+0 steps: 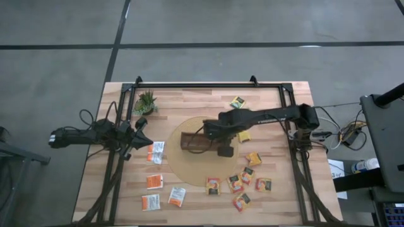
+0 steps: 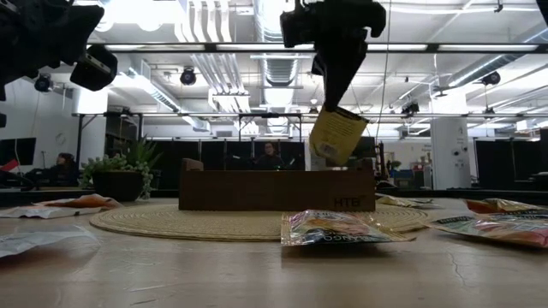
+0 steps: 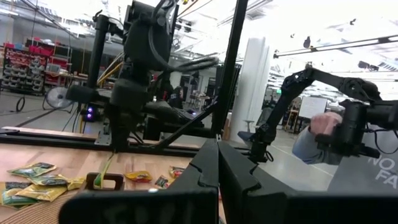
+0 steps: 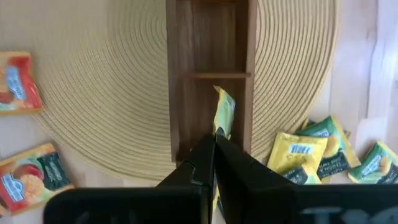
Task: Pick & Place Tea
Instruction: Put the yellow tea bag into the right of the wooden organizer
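Right tool (image 4: 213, 146) pinches yellow-green sachet (image 4: 224, 112) above wooden tray (image 4: 176, 93).

Two dark jointed arms (image 1: 265, 118) with black cables, pale lettering on one.

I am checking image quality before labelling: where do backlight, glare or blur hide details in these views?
Low view: bright ceiling lights silhouette the right tool holding a yellow-green square tea sachet; nearest foil sachet is blurred. Left wrist view: windows overexposed, left tool dark. Right wrist view: dark brown divided wooden tray clear.
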Motion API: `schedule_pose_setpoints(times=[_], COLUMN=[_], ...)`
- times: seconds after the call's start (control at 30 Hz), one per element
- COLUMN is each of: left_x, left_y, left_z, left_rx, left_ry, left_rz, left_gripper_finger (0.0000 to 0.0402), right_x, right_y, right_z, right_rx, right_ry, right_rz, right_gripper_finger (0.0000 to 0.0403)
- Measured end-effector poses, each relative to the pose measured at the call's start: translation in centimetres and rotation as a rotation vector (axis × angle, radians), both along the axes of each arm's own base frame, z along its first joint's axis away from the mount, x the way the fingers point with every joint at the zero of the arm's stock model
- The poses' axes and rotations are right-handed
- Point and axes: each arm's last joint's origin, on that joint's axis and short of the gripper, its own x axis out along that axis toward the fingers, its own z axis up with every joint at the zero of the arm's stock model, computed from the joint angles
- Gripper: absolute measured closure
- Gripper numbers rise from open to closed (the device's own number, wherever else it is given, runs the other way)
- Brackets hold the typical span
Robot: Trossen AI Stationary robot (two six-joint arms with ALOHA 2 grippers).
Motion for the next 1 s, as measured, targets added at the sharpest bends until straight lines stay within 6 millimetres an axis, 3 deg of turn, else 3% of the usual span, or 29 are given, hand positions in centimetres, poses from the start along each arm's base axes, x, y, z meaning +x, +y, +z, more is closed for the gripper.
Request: schedule_pose_setpoints(times=[0.33, 0.63, 1.0], left_x=[0.0, 0.0, 0.0], left_y=[0.0, 0.0, 0.0], left_z=[0.0, 0.1, 0.1], left_rx=[0.000, 0.000, 0.000], left_ry=[0.000, 0.000, 0.000], left_rz=[0.000, 0.000, 0.000], left_gripper_finger=[0.0402, 0.0402, 0.0402], right_x=[2.4, 4.6, 4.6], right_y=[-0.1, 0.0, -0.1], right_z=[-2.5, -2.7, -3.1], right_rx=[-0.009, -0.015, -0.021], right_ry=[0.167, 0.212, 0.240], right_rz=[0.012, 0.057, 0.158], right_gripper_finger=[0.0394, 0.0394, 0.0394])
